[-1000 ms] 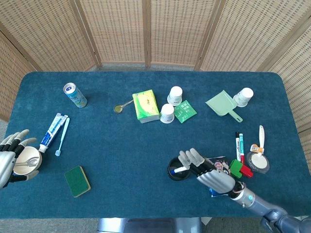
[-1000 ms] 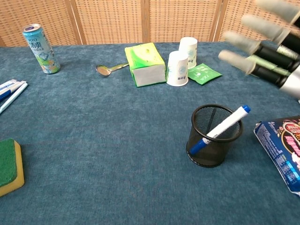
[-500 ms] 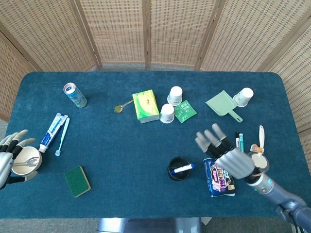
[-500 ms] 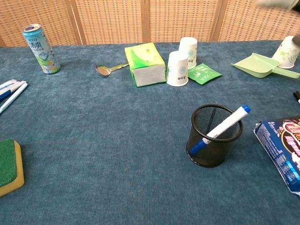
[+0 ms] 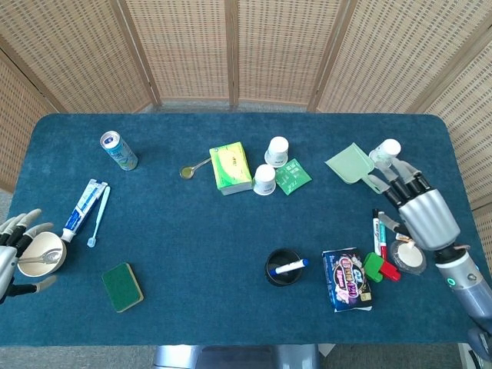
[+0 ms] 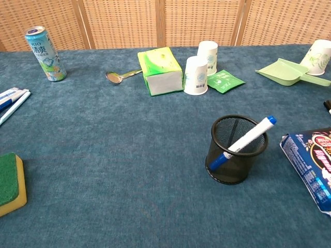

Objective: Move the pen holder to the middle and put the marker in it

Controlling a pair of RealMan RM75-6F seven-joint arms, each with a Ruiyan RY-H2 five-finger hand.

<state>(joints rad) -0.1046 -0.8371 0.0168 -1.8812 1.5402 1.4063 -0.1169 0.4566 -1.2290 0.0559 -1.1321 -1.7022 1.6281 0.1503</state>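
Note:
The black mesh pen holder [image 5: 283,267] [image 6: 236,149] stands upright near the table's front, a little right of centre. A white marker with a blue cap [image 5: 290,267] [image 6: 243,142] leans inside it, its tip sticking out over the rim. My right hand [image 5: 419,206] hovers far to the right above the loose pens, fingers spread, holding nothing. At the left edge my left hand [image 5: 17,250] sits beside a small bowl with fingers apart. Neither hand appears in the chest view.
A snack packet [image 5: 347,278] and a green-red block [image 5: 379,267] lie right of the holder. Pens [image 5: 377,231], a green dustpan [image 5: 350,164], paper cups [image 5: 270,164], a green box [image 5: 230,167], a can [image 5: 118,150], toothpaste [image 5: 83,210] and a sponge [image 5: 123,287] are scattered around.
My right hand has let go near the holder and swung up and to the right, out of the chest view. The marker stays in the holder. The left hand has barely shifted.

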